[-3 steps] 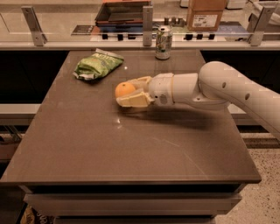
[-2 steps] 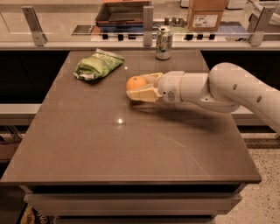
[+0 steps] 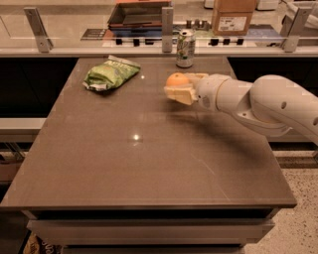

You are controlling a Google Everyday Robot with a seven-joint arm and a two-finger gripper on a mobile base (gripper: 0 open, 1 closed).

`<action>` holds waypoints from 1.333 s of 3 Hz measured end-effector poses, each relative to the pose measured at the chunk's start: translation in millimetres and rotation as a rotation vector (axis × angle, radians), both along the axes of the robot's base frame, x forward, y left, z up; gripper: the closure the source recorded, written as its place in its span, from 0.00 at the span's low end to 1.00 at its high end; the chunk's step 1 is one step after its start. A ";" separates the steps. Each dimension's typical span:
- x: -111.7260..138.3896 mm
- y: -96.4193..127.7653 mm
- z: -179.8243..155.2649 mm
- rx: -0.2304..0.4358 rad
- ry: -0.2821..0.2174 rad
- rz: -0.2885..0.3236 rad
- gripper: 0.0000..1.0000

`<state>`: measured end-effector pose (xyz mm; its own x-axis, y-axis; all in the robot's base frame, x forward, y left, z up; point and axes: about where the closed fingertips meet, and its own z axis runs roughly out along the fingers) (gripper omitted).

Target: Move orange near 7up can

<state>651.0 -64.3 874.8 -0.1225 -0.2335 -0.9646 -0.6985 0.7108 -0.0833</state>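
Observation:
The orange [image 3: 177, 80] is round and bright, held between my gripper's cream fingers [image 3: 180, 94] above the brown table. My gripper [image 3: 179, 85] is shut on it and reaches in from the right on a white arm [image 3: 258, 101]. The 7up can [image 3: 185, 48], silver and green, stands upright at the table's far edge, a short way behind and slightly right of the orange. The lower part of the orange is hidden by the fingers.
A green snack bag [image 3: 110, 73] lies on the far left part of the table [image 3: 144, 163]. Behind the far edge runs a counter with a rail, metal posts [image 3: 167, 22] and a cardboard box [image 3: 233, 15].
My gripper has carried the orange to the right and toward the far edge, closer to the can. The can and the bag have not moved.

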 end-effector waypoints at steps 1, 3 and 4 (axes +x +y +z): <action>15.6 -25.1 23.5 -0.042 -0.025 -0.133 1.00; 20.6 -39.5 24.6 -0.051 -0.023 -0.167 1.00; 20.8 -35.9 19.9 -0.052 -0.020 -0.182 1.00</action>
<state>671.8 -100.2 894.7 -0.1479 -0.2591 -0.9545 -0.5562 0.8198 -0.1363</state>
